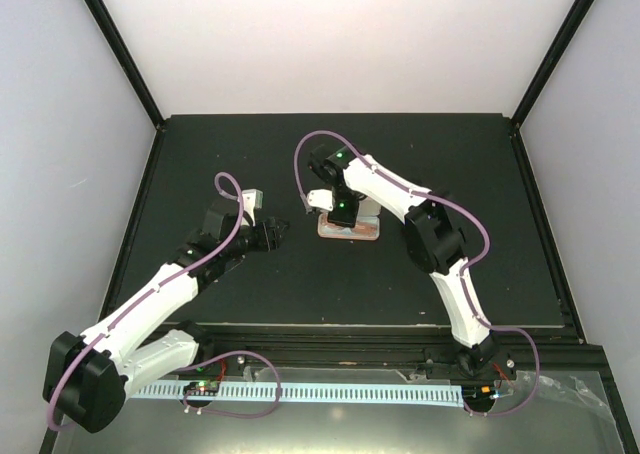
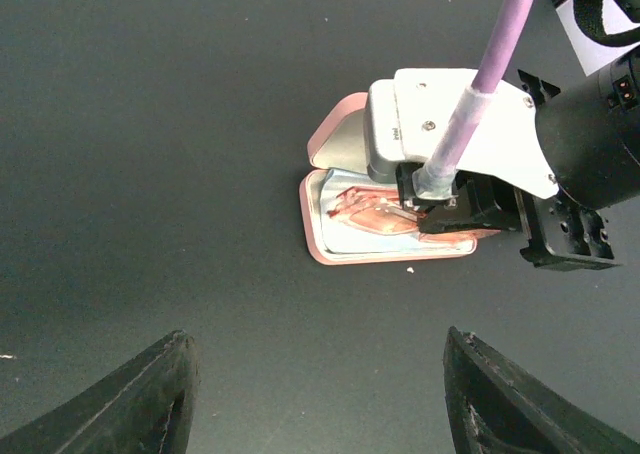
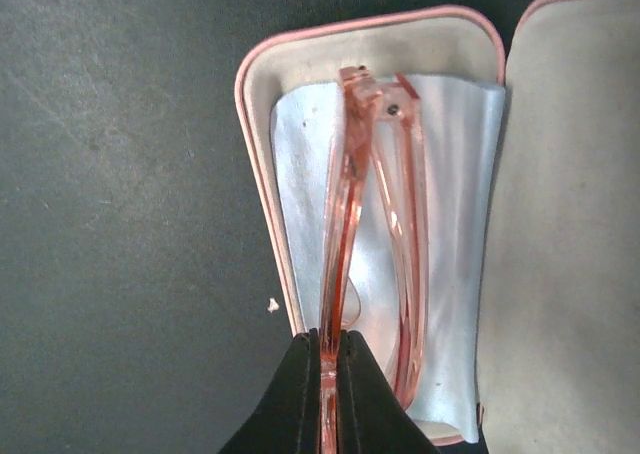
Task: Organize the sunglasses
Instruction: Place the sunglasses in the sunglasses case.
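The red-pink sunglasses [image 3: 345, 224] lie folded on a light blue cloth [image 3: 455, 174] inside the open pink case [image 3: 262, 84], whose lid [image 3: 570, 224] lies flat beside it. My right gripper [image 3: 329, 349] is shut on the front frame of the sunglasses, over the case [image 1: 372, 233] at mid-table. My left gripper [image 2: 318, 394] is open and empty, a short way left of the case [image 2: 318, 236], above bare mat; it also shows in the top view [image 1: 278, 234]. The brownish-amber pair is out of view.
A small white crumb [image 3: 271, 305] lies on the dark mat [image 1: 200, 154] just beside the case. A raised black rail [image 1: 400, 339] runs along the near edge. White walls enclose the table on three sides.
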`<state>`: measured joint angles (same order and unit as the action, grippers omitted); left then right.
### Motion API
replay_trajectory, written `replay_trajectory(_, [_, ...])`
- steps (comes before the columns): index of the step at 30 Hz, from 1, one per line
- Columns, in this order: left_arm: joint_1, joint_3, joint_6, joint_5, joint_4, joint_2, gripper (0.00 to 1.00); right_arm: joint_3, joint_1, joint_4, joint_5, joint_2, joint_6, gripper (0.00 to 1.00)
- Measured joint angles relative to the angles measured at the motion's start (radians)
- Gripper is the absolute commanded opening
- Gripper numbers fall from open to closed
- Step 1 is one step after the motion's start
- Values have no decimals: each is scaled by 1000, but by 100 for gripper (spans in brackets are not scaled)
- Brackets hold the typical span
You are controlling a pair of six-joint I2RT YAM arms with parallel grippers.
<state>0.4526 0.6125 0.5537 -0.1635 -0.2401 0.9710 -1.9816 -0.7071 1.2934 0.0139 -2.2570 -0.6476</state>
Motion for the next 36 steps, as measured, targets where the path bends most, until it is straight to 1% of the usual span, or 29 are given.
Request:
replay_trajectory(11, [-1, 0, 0, -1, 1, 3, 67, -14, 13, 24, -4, -2, 24, 1])
replay_trajectory(16, [-2, 0, 0, -1, 0, 13, 67, -14, 12, 26, 4, -2, 4, 1])
replay_trajectory(22, [-2, 0, 0, -1, 1, 20, 67, -14, 12, 28, 6, -4, -14, 5])
replay_trajectory(29, [-2, 0, 0, -2, 2, 35, 67, -14, 8, 30, -1, -26, -27, 5])
replay_trajectory(32, [-2, 0, 0, -2, 1, 39, 67, -14, 4, 28, -2, -35, -27, 11])
replay_trajectory(36, [-2, 0, 0, -2, 1, 39, 67, -15, 3, 35, 2, -35, -23, 22])
